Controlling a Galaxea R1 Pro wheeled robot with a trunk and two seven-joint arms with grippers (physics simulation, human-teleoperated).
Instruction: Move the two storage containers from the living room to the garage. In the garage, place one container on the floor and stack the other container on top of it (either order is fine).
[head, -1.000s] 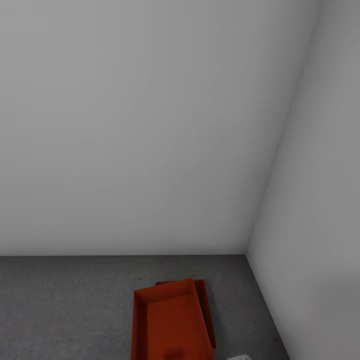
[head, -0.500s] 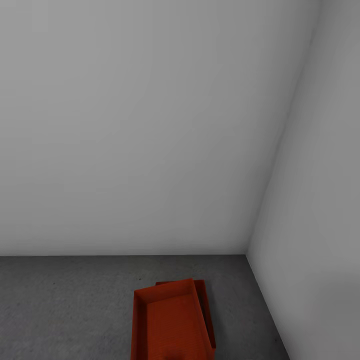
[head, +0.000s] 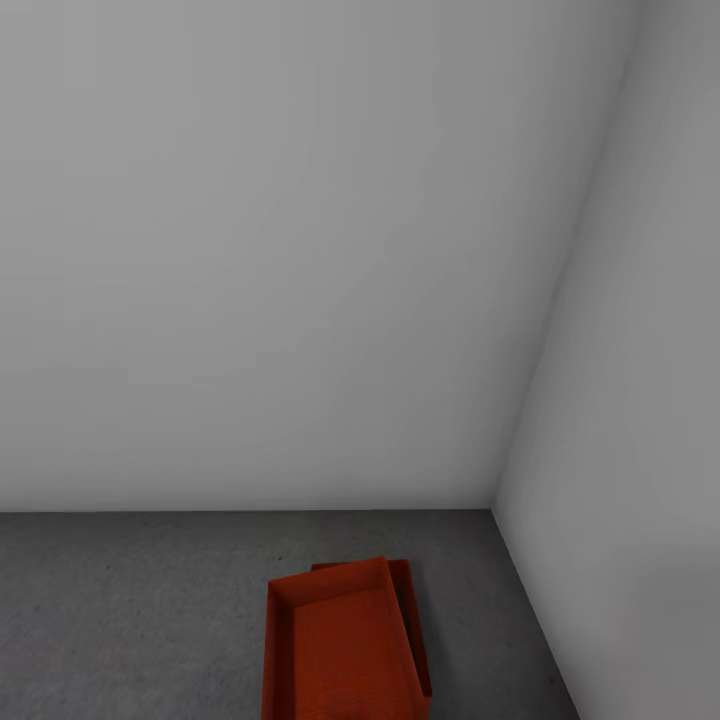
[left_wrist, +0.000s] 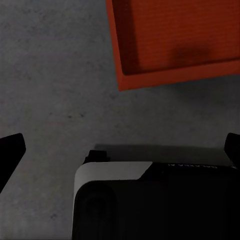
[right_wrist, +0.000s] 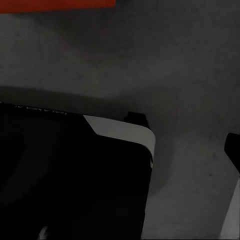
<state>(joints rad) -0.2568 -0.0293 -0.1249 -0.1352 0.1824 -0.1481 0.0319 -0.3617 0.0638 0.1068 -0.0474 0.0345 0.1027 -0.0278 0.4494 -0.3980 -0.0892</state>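
Observation:
Two red-orange storage containers sit stacked on the grey concrete floor (head: 120, 620) of the garage, near the corner. The upper container (head: 340, 650) lies slightly askew on the lower container (head: 416, 625), whose far and right rim peeks out. In the left wrist view the upper container's corner (left_wrist: 175, 40) lies beyond my left gripper (left_wrist: 120, 150), which is open, its dark fingertips (left_wrist: 11, 147) spread wide with nothing between them. My right gripper (right_wrist: 120, 150) hangs over bare floor, one fingertip (right_wrist: 233, 150) far out at the side, open, with a strip of red container (right_wrist: 55, 4) at the frame's edge.
Plain white walls (head: 300, 250) meet in a corner (head: 495, 505) just behind and to the right of the stack. My black and white base (left_wrist: 150, 200) shows under both wrist cameras. Open concrete stretches to the left of the containers.
A white bit of my right arm at the head view's bottom edge has dropped out of sight, and its shadow in the upper container has slid toward the near rim. The containers have not moved.

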